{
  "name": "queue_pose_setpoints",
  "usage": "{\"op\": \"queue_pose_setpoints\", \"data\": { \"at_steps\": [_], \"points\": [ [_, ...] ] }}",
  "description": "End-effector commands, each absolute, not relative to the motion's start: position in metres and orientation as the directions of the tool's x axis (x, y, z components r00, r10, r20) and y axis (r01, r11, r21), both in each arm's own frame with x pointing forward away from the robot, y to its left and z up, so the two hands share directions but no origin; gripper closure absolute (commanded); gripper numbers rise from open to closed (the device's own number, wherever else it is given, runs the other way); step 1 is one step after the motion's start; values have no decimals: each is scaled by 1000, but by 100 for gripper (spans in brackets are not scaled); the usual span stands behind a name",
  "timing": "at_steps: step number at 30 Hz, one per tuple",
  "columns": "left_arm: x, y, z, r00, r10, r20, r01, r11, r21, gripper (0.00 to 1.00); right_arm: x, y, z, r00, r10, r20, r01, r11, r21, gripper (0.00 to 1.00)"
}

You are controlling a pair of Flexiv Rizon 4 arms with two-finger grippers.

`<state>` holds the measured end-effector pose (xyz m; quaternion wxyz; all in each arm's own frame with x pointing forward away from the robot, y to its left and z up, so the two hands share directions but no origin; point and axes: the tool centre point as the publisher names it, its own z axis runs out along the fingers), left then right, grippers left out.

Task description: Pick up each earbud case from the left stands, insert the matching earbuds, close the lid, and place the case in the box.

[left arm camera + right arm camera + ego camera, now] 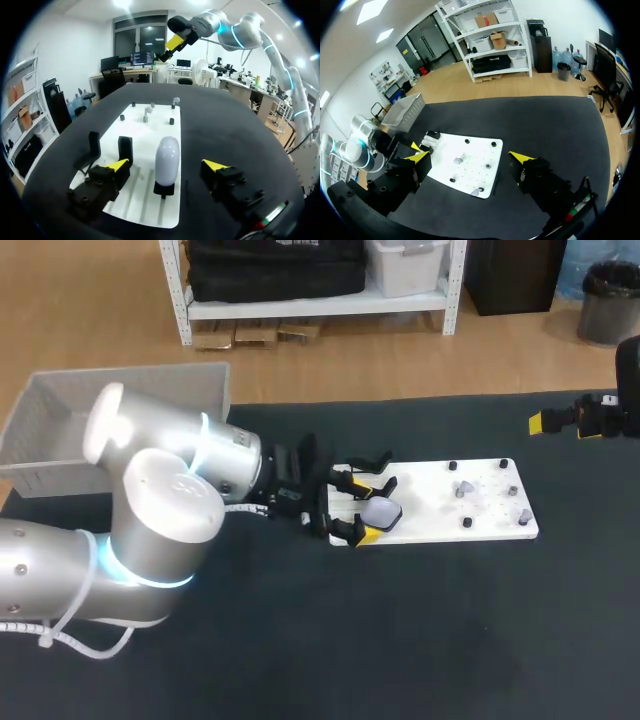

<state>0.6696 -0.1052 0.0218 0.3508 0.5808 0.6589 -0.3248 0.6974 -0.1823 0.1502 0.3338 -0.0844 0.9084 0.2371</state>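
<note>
A white earbud case [381, 512] stands upright on a black stand at the left end of the white board [440, 502]. My left gripper [372, 509] is open, one yellow tip on each side of the case [166, 159], with a gap on both sides. Two empty black stands [93, 146] are beside it. Small grey earbuds [463, 487] lie further along the board among black pegs. My right gripper [565, 420] hangs open high over the table's far right. Its wrist view looks down on the board [470, 172]. The grey box [120, 410] is at the back left.
Black pegs [171, 121] stick up from the board near the earbuds [148, 111]. In the right wrist view the box [405, 110] lies beyond my left arm [365, 145]. Dark tabletop surrounds the board on all sides.
</note>
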Motion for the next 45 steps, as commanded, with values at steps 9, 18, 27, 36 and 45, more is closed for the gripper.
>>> {"op": "queue_pose_setpoints", "data": {
  "at_steps": [9,18,27,36,45],
  "points": [
    [672,-111,13,-86,512,-855,992,122,-26,20,698,-183,150,-763,3,-646,-315,871,377,0],
    [671,-115,13,-86,500,-862,993,118,-30,29,698,-183,150,-763,3,-646,-315,871,377,0],
    [671,-119,10,-93,491,-866,993,112,-44,60,698,-183,150,-763,3,-646,-315,871,377,0],
    [665,-118,14,-99,462,-881,993,103,-57,100,698,-183,150,-763,3,-646,-315,871,377,0],
    [661,-108,49,-44,433,-900,994,106,3,100,698,-183,150,-763,3,-646,-315,871,377,0]
  ]
}}
